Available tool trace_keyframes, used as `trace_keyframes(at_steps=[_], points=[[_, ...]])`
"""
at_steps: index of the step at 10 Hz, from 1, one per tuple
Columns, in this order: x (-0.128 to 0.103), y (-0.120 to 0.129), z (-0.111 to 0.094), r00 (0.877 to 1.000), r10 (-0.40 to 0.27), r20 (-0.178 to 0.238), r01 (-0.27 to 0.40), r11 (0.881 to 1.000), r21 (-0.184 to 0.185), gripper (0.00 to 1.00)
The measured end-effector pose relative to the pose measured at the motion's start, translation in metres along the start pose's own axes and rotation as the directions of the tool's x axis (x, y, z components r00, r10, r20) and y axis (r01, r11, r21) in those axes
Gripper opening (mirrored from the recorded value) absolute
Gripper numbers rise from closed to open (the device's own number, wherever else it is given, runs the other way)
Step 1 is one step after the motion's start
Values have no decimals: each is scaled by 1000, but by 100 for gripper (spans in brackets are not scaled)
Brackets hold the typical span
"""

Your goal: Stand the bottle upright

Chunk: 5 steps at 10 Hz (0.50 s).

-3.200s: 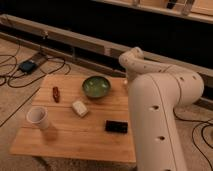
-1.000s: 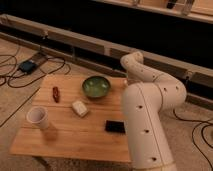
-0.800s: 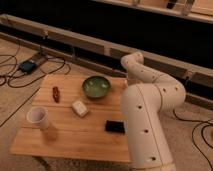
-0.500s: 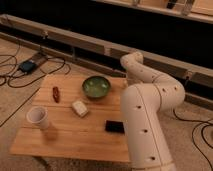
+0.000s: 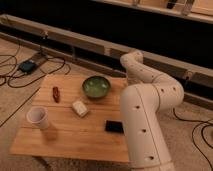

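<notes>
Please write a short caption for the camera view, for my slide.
Robot arm bends over a wooden table with green bowl, paper cup and black object; gripper hidden behind the arm.

The one thing that has moved is the robot's arm [image 5: 145,120]. A few seconds ago its thick white links spread wide toward the right, and now they have turned in, so the big lower link stands as a narrower column at the right edge of the table [image 5: 75,139], with the elbow [image 5: 169,92] reaching less far right. The gripper is out of sight, now as before, hidden somewhere past the arm.
</notes>
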Motion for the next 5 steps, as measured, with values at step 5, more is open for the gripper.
trace_keyframes(at_steps=[5], points=[[-4,3,-3,1000,-20,3,20,1000,-18,0]])
